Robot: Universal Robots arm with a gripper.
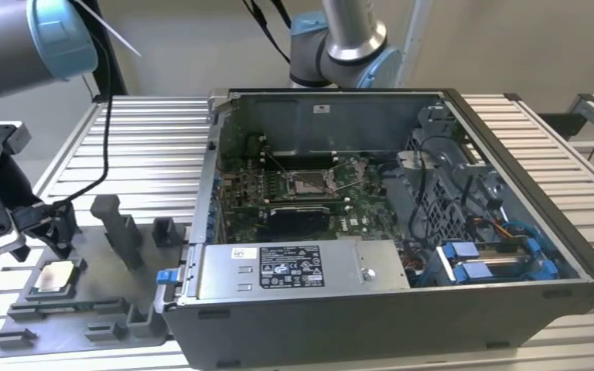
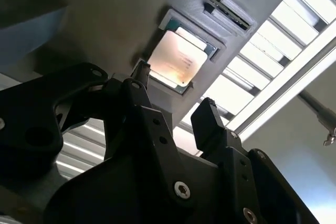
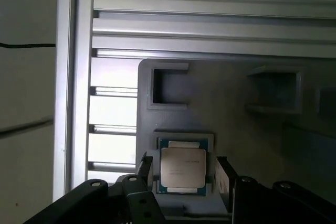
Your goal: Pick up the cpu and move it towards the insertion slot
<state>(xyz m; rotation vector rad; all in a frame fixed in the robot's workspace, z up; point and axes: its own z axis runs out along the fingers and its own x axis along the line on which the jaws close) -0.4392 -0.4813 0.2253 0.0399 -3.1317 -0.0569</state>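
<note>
Pale plain wall [image 1: 194, 46] behind. Below it, a table [image 1: 142, 147] of long ribbed aluminium slats, matte silver, grooves between them.

Standing on the slats toward the exterior view's right, an open computer case [image 1: 380, 317]: boxy, dark grey sheet metal, side panel off. Inside, a green circuit board [image 1: 364, 220], a silver power supply box [image 1: 287, 270] at the near wall, blue plastic clips [image 1: 483, 263] in the corner.

At the exterior view's left, a thick grey arm [image 1: 8, 46] with a light blue cap, smooth and rounded.

Under it, lying flat on the slats beside the case, a grey plastic tray [image 1: 90, 297], dull, with upright blocks and square pockets.

Black angular gripper [image 3: 182, 174], bolted links, lowered over the tray.

In the middle of the board, the insertion slot [image 1: 308, 183]: square silver frame, thin wire lever, dark centre. Well apart from the gripper.

Smallest, the cpu [image 3: 182, 167]: flat square, pale silvery metal top, green rim. Sits level in a square pocket of the tray. Jaws spread wide, one of the fingers [image 3: 220, 177] on each side of the chip, gaps showing in the first wrist view, nothing held.
</note>
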